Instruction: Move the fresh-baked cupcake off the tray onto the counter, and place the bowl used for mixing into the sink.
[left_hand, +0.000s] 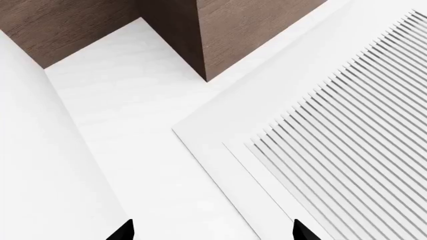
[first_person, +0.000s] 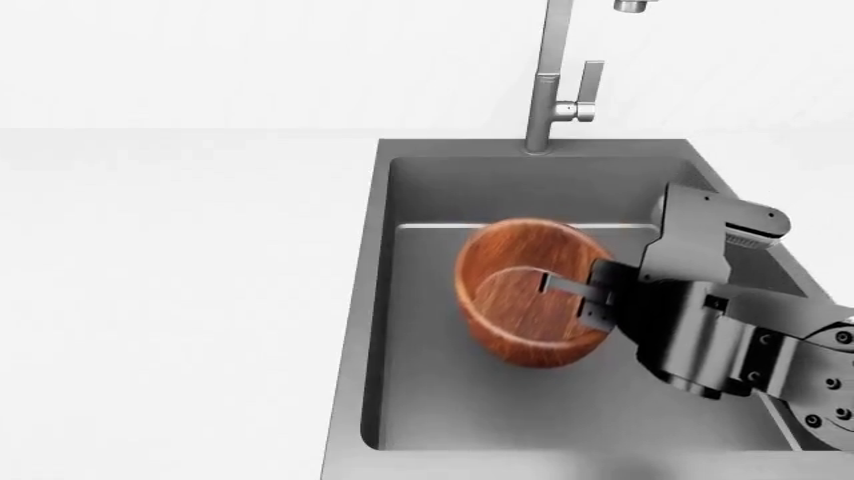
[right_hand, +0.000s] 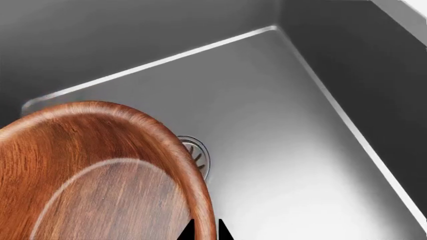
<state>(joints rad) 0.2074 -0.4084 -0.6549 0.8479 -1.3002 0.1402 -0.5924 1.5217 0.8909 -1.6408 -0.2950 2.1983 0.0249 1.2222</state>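
Note:
The reddish-brown wooden bowl hangs tilted inside the dark grey sink, above its floor. My right gripper is shut on the bowl's rim, one finger inside and one outside. The right wrist view shows the bowl, my right gripper pinching its rim, and the round metal drain partly hidden behind the bowl. My left gripper is open and empty over a white surface; it does not show in the head view. The white counter lies left of the sink. The cupcake and the tray are out of view.
The tall steel faucet stands at the back of the sink. In the left wrist view a white ribbed panel and a brown wood block lie ahead of the left gripper.

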